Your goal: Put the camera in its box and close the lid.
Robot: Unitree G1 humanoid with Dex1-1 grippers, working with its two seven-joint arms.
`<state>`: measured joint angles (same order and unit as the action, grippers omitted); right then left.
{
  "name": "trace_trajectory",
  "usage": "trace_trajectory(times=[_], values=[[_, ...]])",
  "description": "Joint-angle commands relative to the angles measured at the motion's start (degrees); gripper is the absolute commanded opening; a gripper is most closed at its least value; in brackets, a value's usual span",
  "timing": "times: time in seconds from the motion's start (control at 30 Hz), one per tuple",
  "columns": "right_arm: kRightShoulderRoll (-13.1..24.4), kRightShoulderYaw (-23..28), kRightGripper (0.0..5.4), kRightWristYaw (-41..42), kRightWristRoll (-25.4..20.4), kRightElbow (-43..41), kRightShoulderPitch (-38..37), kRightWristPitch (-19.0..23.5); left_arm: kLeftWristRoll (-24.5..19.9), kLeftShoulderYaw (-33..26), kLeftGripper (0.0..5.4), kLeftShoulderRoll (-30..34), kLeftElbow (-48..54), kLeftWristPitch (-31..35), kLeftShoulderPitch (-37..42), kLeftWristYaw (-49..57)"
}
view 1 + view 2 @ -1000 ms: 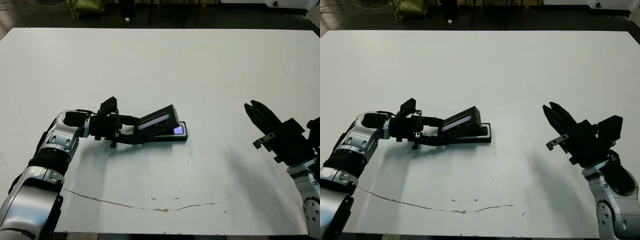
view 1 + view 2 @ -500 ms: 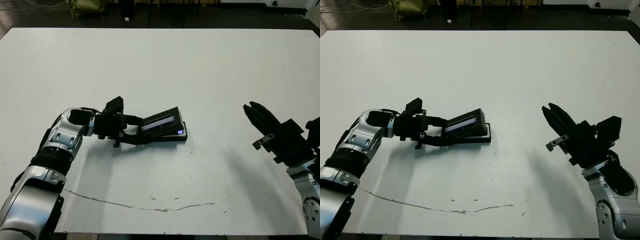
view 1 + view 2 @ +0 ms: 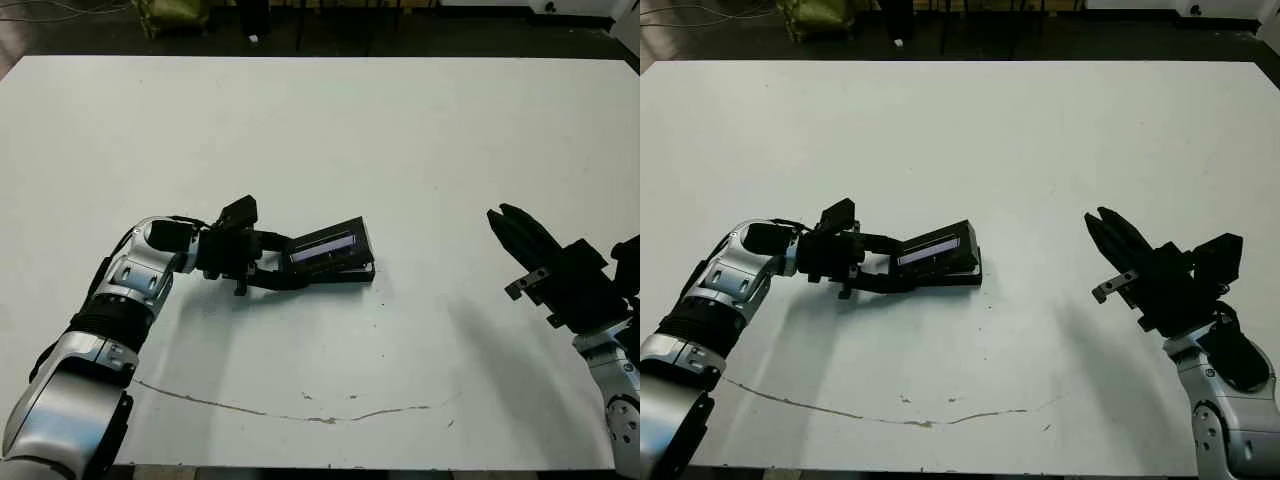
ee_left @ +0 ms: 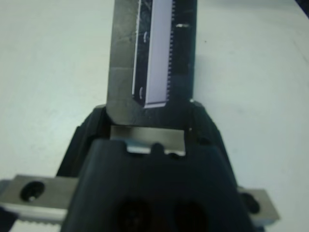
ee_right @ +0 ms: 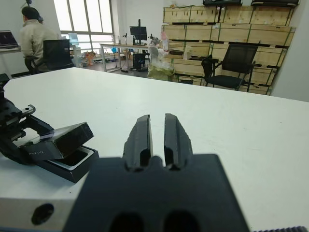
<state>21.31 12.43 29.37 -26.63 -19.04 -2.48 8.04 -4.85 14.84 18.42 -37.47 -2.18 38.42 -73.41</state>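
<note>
Left eye view — left tool (image 3: 285, 262) grips the lid (image 3: 331, 246), tilted over the box (image 3: 352, 274); right tool (image 5: 157, 135) slightly open.

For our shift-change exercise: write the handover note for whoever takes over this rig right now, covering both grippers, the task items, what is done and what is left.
Left gripper: shut on the lid, holding it tilted over the box, near edge down, far edge raised.
Right gripper: slightly open, holding nothing, off to the right, well away from the box.
Camera: cannot be seen; probably under the lid in the box, unconfirmed.
Done: lid brought over the box.
Left: lower the lid flat, press it closed, release.
</note>
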Motion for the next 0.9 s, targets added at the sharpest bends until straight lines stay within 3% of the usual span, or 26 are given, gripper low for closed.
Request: trace_trajectory(times=[0.03, 0.43, 0.9], values=[[-0.5, -0.1, 0.0, 0.9, 0.1, 1.7, -0.6, -1.4, 2.0, 1.5, 2.19, -0.7, -1.0, 1.0, 0.6, 1.1], [-0.8, -0.5, 0.0, 0.5, 0.2, 1.4, -0.7, -1.3, 6.8, 5.8, 2.19, -1.5, 1.6, 1.7, 2.4, 2.2], [-1.3, -0.6, 0.0, 0.4, 0.3, 1.4, -1.1, -1.4, 7.6, 9.2, 2.07, -4.7, -1.8, 2.6, 6.6, -0.6]])
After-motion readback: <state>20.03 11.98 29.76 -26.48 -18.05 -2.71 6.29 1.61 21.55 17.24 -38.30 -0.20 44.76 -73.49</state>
